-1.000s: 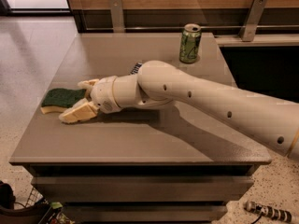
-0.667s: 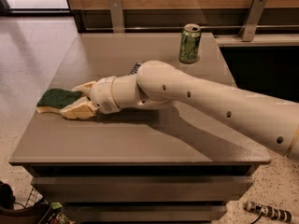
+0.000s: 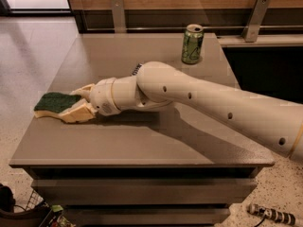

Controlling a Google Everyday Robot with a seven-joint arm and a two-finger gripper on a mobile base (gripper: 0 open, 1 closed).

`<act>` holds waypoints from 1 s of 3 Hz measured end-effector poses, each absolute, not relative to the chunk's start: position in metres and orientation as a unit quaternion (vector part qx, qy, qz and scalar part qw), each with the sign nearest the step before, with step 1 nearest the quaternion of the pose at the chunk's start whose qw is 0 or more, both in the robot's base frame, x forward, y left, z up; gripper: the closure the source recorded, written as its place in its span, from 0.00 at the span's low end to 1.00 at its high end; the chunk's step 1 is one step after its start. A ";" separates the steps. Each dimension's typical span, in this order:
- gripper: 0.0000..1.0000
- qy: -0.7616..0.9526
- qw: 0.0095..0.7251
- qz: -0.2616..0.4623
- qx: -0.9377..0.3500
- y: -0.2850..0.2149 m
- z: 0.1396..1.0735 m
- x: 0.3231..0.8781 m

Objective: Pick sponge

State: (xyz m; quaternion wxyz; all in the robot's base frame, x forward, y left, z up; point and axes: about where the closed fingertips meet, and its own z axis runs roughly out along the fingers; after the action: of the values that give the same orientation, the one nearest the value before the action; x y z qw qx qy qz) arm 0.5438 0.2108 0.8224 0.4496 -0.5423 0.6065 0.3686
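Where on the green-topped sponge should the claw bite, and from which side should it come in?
Grip the flat rectangular sponge, dark green top on pale yellow foam, across its width, on the two long wavy edges. Come in low from the right of the view: it lies flat, lengthwise toward the arm, and the shut claw is closed on that end.

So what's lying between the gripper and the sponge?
Nothing. In the camera view the gripper meets the sponge at its end nearest the arm, with no gap showing.
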 end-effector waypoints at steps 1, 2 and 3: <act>1.00 0.607 0.450 0.369 -0.542 0.211 0.822 0.544; 1.00 0.598 0.459 0.359 -0.549 0.196 0.846 0.535; 1.00 0.582 0.491 0.329 -0.558 0.161 0.896 0.519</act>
State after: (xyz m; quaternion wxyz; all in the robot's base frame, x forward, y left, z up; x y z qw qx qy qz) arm 0.5190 0.1608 0.8965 0.4906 -0.5583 0.5823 0.3295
